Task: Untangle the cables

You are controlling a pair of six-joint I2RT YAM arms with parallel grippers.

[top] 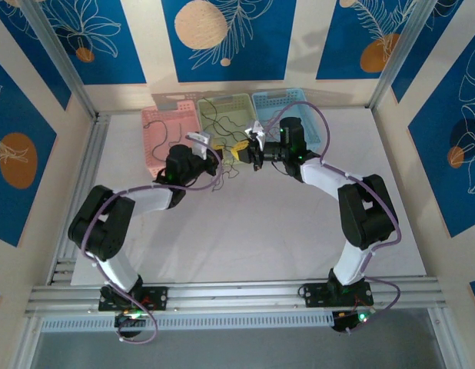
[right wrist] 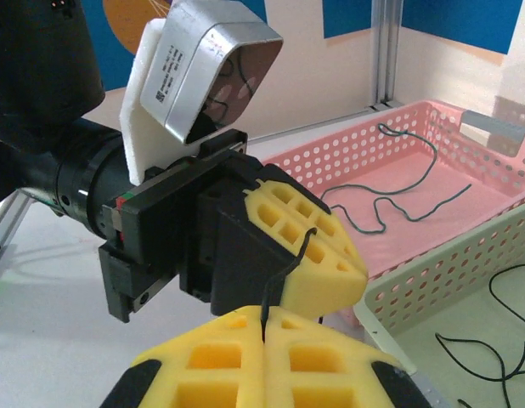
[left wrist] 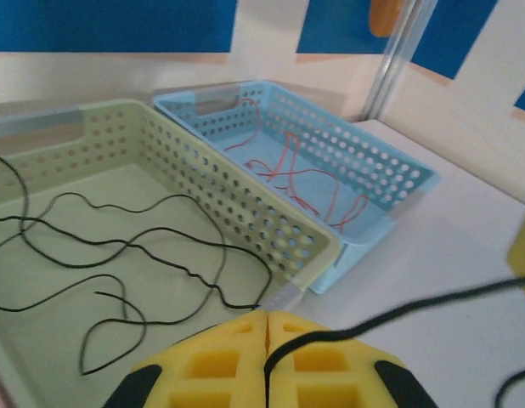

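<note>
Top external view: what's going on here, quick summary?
The two arms meet in front of three baskets. The left gripper and right gripper are each shut on one thin black cable that runs between them. Loose cables lie in the baskets: a dark green cable in the pink perforated plastic basket, black cables in the green basket, a red cable in the blue basket.

Both jaws closed, tips nearly touching.

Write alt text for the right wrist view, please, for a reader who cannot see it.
The right claw and the left claw, both yellow-padded and shut, pinch one dark cable stretched between them. Behind them stand a perforated pink basket and a green basket.
</note>
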